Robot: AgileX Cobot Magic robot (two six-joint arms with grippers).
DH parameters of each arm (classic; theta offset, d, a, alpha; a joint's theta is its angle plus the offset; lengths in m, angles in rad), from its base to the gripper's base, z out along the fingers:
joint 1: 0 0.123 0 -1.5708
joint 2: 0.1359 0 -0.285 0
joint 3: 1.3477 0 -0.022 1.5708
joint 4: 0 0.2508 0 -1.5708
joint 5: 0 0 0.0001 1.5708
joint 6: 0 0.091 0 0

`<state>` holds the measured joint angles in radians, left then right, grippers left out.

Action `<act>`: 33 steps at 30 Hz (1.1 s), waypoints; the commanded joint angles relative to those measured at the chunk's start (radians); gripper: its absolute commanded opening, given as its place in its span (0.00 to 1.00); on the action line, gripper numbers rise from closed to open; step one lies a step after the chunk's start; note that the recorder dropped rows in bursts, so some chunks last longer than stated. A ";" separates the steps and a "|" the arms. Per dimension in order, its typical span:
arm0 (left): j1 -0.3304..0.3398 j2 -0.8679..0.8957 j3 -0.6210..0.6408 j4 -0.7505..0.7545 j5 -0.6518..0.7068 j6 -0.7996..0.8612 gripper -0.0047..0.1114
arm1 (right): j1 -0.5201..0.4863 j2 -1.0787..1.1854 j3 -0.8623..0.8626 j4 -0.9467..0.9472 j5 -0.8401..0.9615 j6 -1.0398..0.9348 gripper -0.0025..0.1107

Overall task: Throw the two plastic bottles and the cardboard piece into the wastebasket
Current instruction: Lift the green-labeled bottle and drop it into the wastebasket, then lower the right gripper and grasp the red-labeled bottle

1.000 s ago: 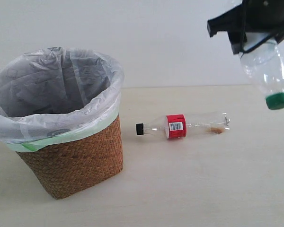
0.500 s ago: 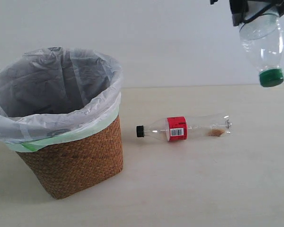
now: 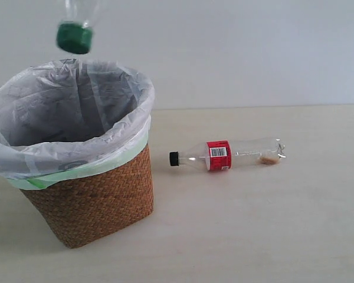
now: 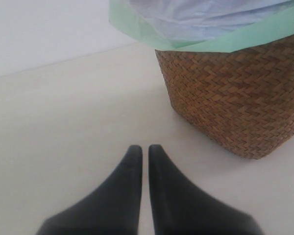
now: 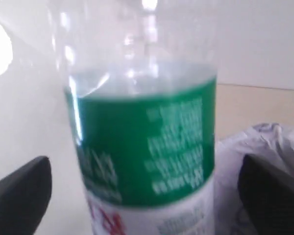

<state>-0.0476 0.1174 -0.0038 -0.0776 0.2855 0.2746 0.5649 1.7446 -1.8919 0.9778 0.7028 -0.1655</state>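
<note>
The larger plastic bottle [image 3: 76, 23], clear with a green cap, hangs cap-down over the wastebasket [image 3: 94, 194], a brown wicker basket lined with a white bag. In the right wrist view its green-white label [image 5: 142, 147] fills the middle. My right gripper [image 5: 145, 164] is open, its fingers [image 5: 19, 196] standing apart from the bottle on both sides. The slim plastic bottle [image 3: 224, 156], with a red label and black cap, lies on the table right of the wastebasket. My left gripper [image 4: 144, 147] is shut and empty, low over the table beside the wastebasket [image 4: 225, 98]. The cardboard piece is not in view.
The pale table [image 3: 253, 236] stretches in front of and to the right of the slim bottle. A plain white wall [image 3: 253, 53] stands behind. Neither arm shows in the exterior view.
The green-capped bottle has travelled from the upper right, across the slim bottle, to above the wastebasket at the upper left. The slim bottle and the wastebasket have stayed put.
</note>
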 commanded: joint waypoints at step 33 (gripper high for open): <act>0.003 -0.009 0.004 -0.008 -0.008 -0.009 0.07 | 0.014 0.333 -0.003 -1.184 0.518 -0.317 0.75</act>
<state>-0.0476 0.1174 -0.0038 -0.0776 0.2855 0.2746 0.5786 2.0473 -1.8919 -0.2133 1.2136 -0.4000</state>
